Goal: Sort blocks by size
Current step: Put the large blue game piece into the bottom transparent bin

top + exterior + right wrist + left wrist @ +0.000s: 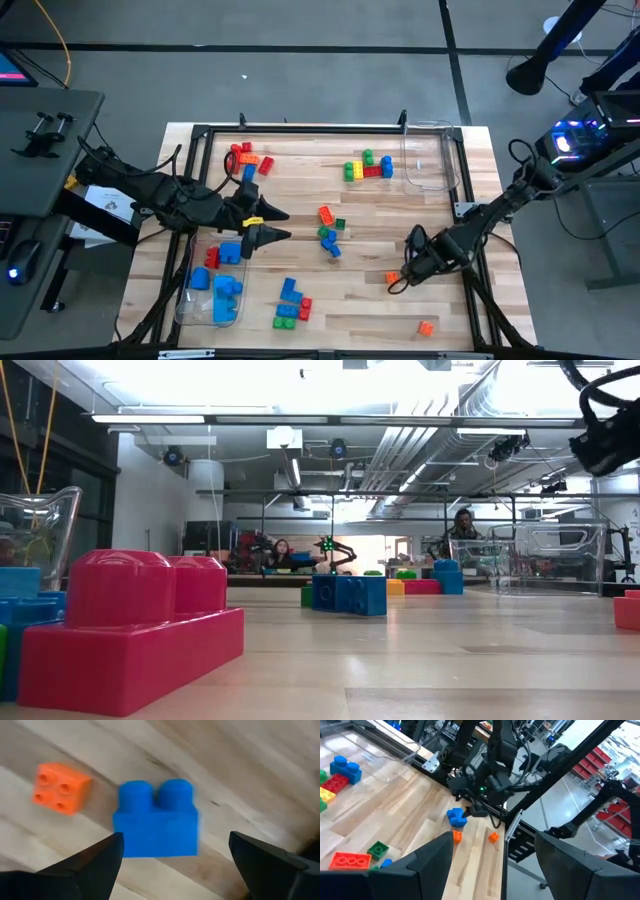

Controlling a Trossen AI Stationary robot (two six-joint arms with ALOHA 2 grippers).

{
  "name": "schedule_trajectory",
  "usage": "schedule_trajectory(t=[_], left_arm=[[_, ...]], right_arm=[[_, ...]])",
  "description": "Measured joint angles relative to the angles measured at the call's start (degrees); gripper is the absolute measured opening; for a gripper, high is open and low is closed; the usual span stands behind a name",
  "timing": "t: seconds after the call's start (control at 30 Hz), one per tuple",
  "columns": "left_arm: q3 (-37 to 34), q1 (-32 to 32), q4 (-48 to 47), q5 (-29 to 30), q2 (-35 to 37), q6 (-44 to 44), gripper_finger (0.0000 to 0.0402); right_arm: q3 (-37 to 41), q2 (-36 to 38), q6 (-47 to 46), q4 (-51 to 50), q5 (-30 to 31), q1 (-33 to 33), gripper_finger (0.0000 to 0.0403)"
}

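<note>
Right under the right gripper point(172, 857), its fingers spread wide, sits a blue block point(156, 825), long axis seemingly spanning the gap, small orange block point(61, 787) just beside.

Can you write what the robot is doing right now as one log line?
right hand: open, over blue block | orange block: beside it | left hand: open, above bare table

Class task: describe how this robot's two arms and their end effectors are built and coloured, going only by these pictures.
Both arms are black, jointed and slim, with black cables looping along them. The left end effector has two dark, pointed, wedge-shaped fingers and a small yellow tag just behind them. The right end effector is equally dark with loose cable loops beside it; its fingers look like flat, tapered black blades in the right wrist view.
</note>
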State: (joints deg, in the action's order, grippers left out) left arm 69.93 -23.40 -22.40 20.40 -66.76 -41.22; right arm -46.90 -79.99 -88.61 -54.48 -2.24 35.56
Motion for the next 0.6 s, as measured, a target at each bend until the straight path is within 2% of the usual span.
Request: schedule_trajectory(t=[0.17, 0.43, 0.6], left_arm=[[0.0, 0.0, -0.2, 0.0, 0.0, -0.7, 0.0266], [0.0, 0.0, -0.3, 0.1, 0.0, -0.7, 0.0266], [0.0, 0.0, -0.3, 0.3, 0.0, -0.7, 0.0266]], right_arm=[[1.5, 0.0, 2.0, 8.2, 0.1, -0.1, 0.0356], [3.6, 0.1, 1.9, 7.1, -0.4, 0.1, 0.0356], [2.2, 0.0, 4.4, 5.5, -3.1, -0.4, 0.0356]])
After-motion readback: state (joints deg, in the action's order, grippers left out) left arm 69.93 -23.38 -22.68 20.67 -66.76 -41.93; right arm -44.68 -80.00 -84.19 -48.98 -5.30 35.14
